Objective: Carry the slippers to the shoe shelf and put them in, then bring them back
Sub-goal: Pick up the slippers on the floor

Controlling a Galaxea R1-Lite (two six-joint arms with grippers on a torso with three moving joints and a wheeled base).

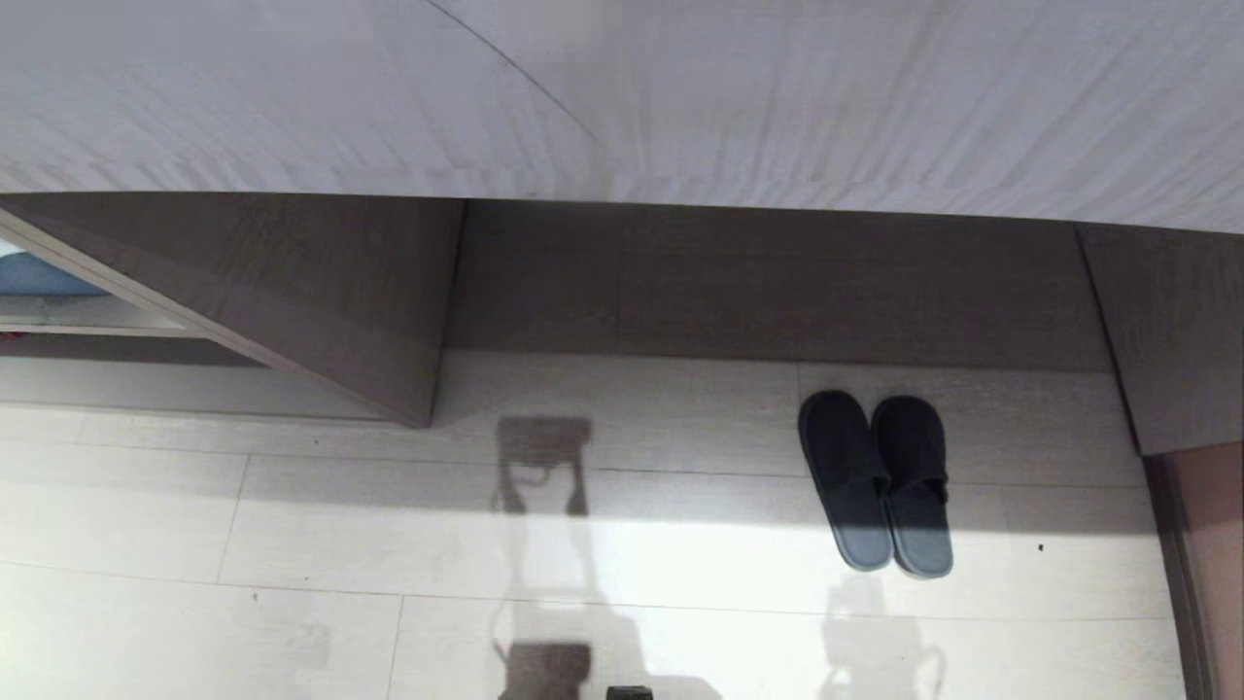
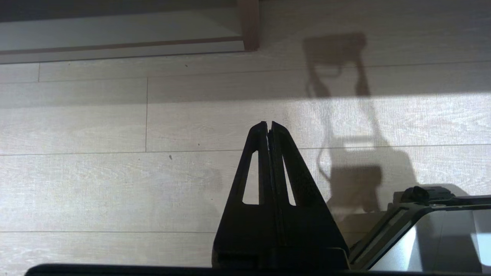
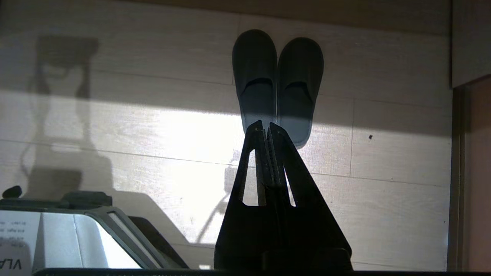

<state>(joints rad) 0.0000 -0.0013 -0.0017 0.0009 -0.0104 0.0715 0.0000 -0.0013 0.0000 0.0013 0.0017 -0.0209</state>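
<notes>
The slippers (image 1: 847,467), a dark pair with grey-blue insoles, stand side by side on the pale floor, toes toward the taupe back wall of an alcove. Left of them the shoe shelf (image 1: 340,301) shows its taupe side panel; its pale base board (image 2: 115,30) lies beyond my left gripper. My right gripper (image 3: 266,124) hangs shut and empty above the floor, short of the slippers' (image 3: 255,65) heels. My left gripper (image 2: 268,123) hangs shut and empty over bare floor. Neither gripper appears in the head view.
A pale wood-grain top (image 1: 680,97) overhangs the alcove. A taupe panel (image 1: 1176,340) and a brown strip (image 1: 1205,544) bound the right side. My own base (image 2: 433,230) sits low between the arms and throws shadows on the sunlit floor (image 1: 389,544).
</notes>
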